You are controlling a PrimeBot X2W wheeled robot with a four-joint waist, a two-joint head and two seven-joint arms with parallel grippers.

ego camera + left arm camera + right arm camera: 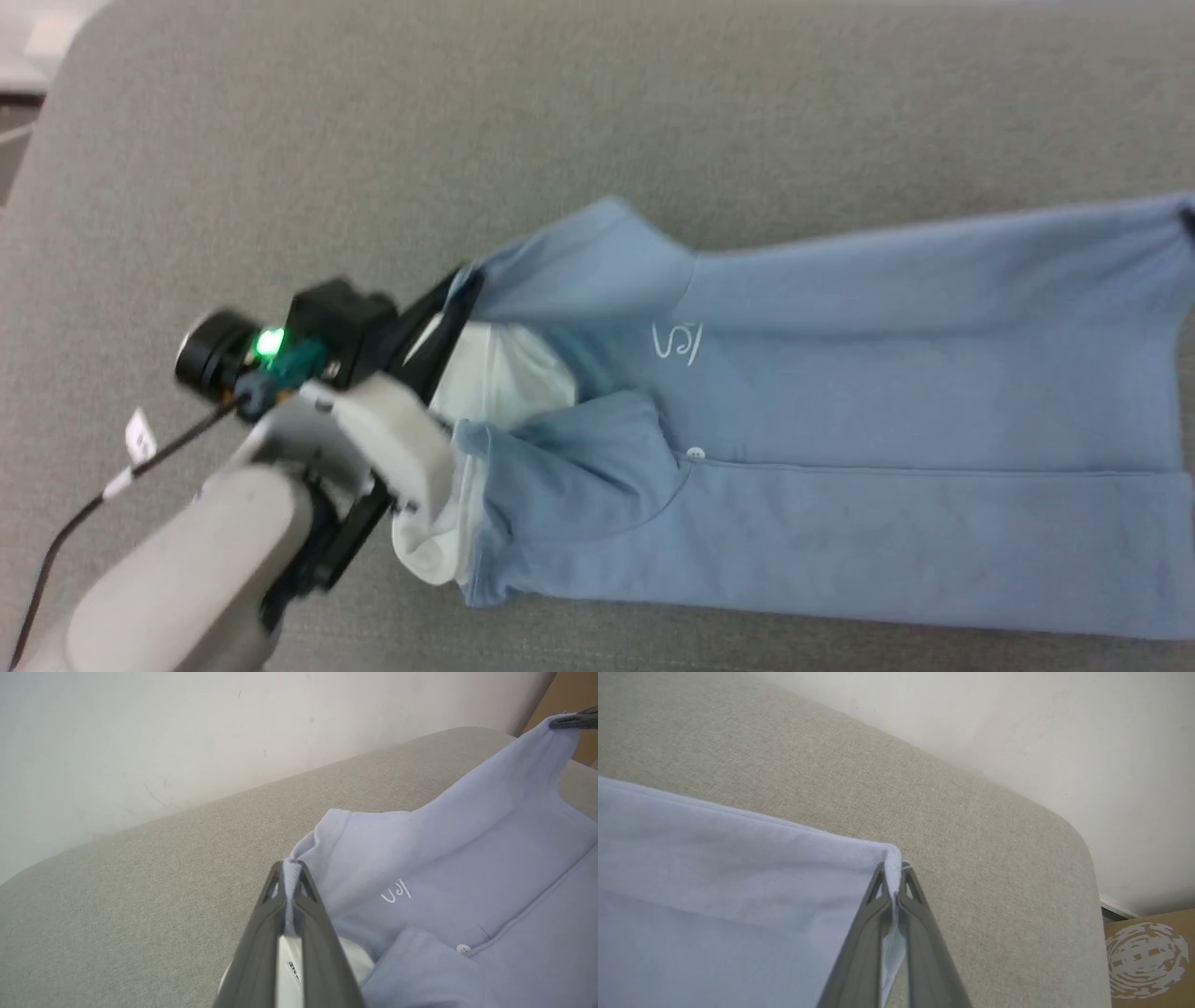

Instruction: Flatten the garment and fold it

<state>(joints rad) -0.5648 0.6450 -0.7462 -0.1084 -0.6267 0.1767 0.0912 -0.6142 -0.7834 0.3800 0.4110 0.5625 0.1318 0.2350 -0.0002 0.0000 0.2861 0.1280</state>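
Left pincer (291,867) pinched garment (840,420) near collar (499,369) | right pincer (893,867) pinched its far corner | garment lay along grey worktop (373,121)

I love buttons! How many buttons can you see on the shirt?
1: the button sits on the shirt front near the white collar; more may hide under folds.

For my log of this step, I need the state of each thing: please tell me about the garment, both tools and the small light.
garment: front up on the grey surface, collar end rumpled, far edge held at both ends.
left tool: shut on the garment near the collar.
right tool: shut on the garment's hem corner.
light: lit green.
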